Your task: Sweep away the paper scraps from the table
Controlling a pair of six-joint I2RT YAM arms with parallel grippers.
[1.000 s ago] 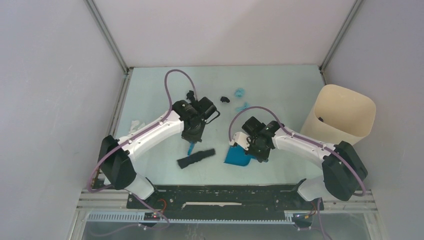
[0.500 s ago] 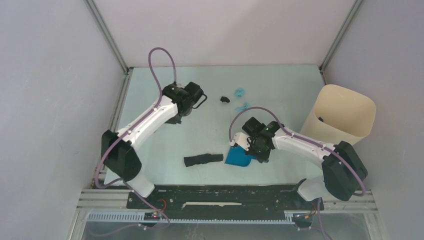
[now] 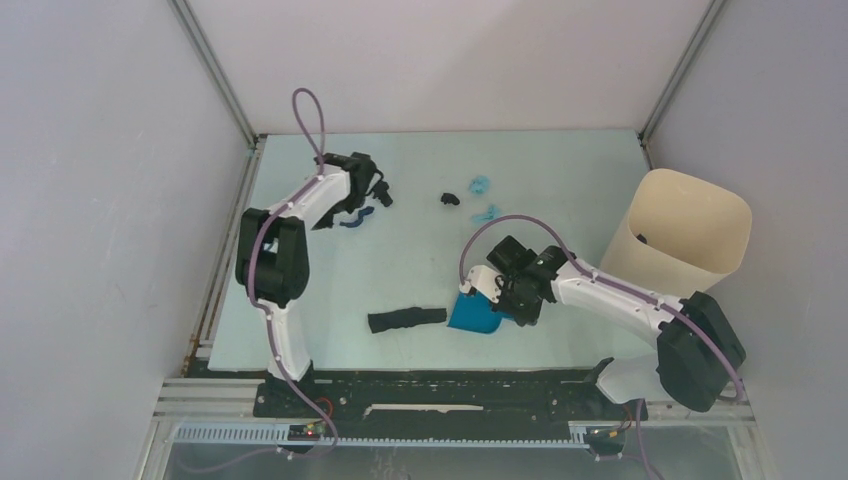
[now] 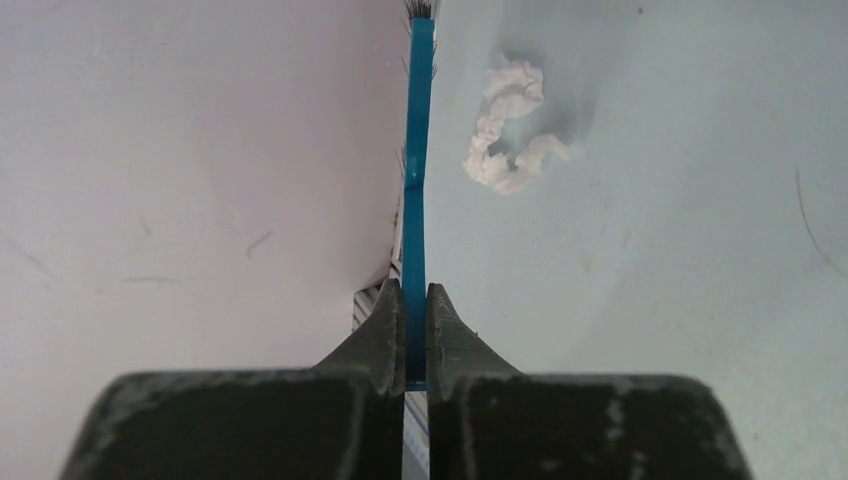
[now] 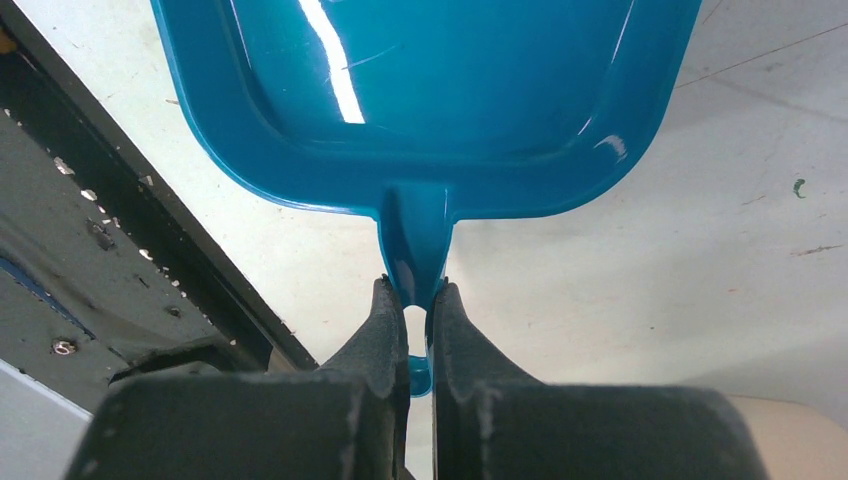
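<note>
- Since the small crumpled paper scraps (image 3: pixel 480 184) look nearly weightless, they are judged soft, springy and easily scattered. None calls for pinching; each is better pushed by bristles across the flat pale mint-green table (image 3: pixel 420 255).
- Position of the scraps:
  - A white twisted lump (image 4: pixel 510 130) lies at the far left, near the pale side wall (image 4: pixel 200 150) and just right of the brush.
  - A black lump (image 3: pixel 450 199) and a second light blue lump (image 3: pixel 487 213) lie far of centre, near one another.
  - A long black crumpled strip (image 3: pixel 405 320) lies near, just left of the dustpan.
- Left gripper (image 4: pixel 415 292): the jaws are narrow, clamped on the thin blue plastic hand brush (image 4: pixel 417 150) (seen edge-on, bristles at its far end). Whether the bristles touch the table cannot be told.
- Right gripper (image 5: pixel 418 292): the jaws are pinched on the stub handle of the glossy teal-blue plastic dustpan (image 5: pixel 430 90), whose pan appears to rest on the table.
- Handling note: the rigid handles are the proper holds.
  - Low, slow strokes should carry the lumps along, while a quick flick would likely toss them.
  - The long strip may roll or snag rather than slide.
- A tall beige bin (image 3: pixel 690 245) stands at the right edge, well apart from the white lump.
</note>
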